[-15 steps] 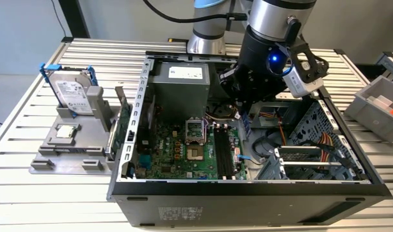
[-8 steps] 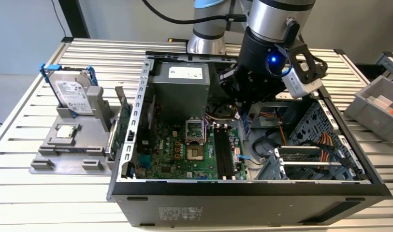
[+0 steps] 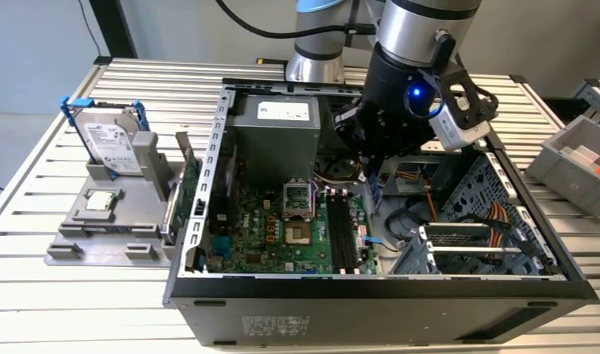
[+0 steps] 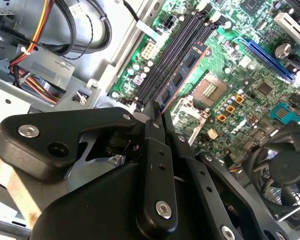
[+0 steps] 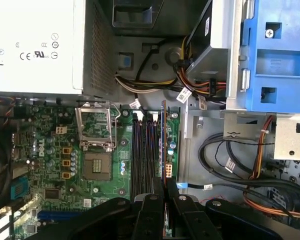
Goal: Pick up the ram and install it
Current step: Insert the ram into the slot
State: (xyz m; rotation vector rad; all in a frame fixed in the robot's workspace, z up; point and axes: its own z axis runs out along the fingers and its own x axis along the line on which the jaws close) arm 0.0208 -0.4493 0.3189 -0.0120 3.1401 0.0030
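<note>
My gripper [image 4: 158,114] is shut on the ram [image 4: 182,75], a long thin stick with dark chips and an orange-edged side, gripped around its middle. It hangs above the green motherboard [image 4: 240,65], close to the black memory slots [image 4: 175,50] and roughly in line with them. In the first wrist view the ram [image 5: 163,145] shows edge-on, just beside the slots [image 5: 142,150], with the gripper [image 5: 163,197] closed around it. In the exterior view the gripper [image 3: 375,168] is inside the open computer case [image 3: 378,295], and the ram [image 3: 376,195] hangs below it to the right of the slots [image 3: 344,236].
A silver power supply [image 3: 275,125] fills the case's back. The CPU socket [image 5: 96,122] sits beside the slots. Cable bundles [image 5: 240,180] and a blue drive bracket [image 5: 275,55] crowd the other side. A hard drive [image 3: 113,144] and small chip [image 3: 102,199] rest on a grey fixture outside.
</note>
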